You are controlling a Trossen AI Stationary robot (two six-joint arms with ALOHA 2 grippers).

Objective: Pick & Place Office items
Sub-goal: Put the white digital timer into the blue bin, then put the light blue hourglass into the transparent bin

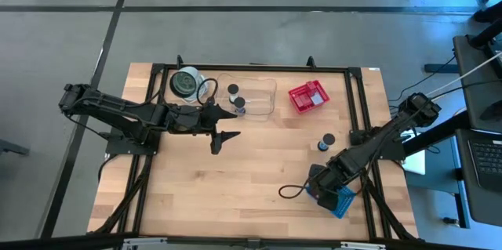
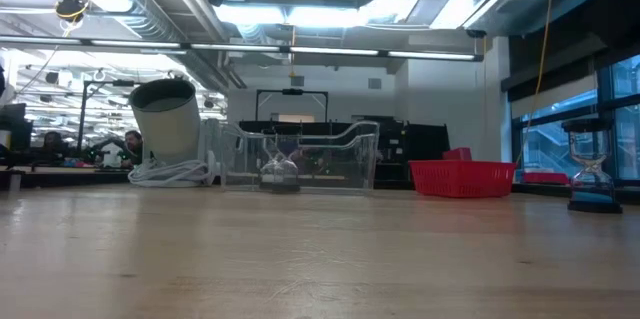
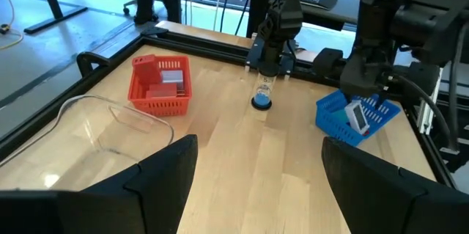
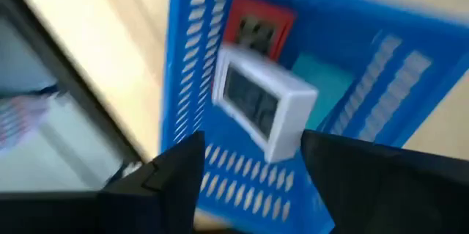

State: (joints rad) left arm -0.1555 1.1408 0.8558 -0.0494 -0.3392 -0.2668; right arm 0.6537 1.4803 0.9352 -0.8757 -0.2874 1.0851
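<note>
Right wrist view: white item in blue basket

White office item (image 4: 264, 109) sits tilted in blue basket (image 4: 381, 80), between the spread fingers of the right gripper (image 4: 253, 172), not gripped. Red piece (image 4: 256, 25) and teal piece (image 4: 322, 80) lie beneath. Left gripper (image 1: 226, 125) hovers mid-table, fingers apart, empty. Red basket (image 1: 307, 96) holds more items.

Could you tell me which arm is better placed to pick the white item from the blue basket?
Right. The right gripper hangs open directly over the blue basket and the white item; the left gripper is across the table.
</note>
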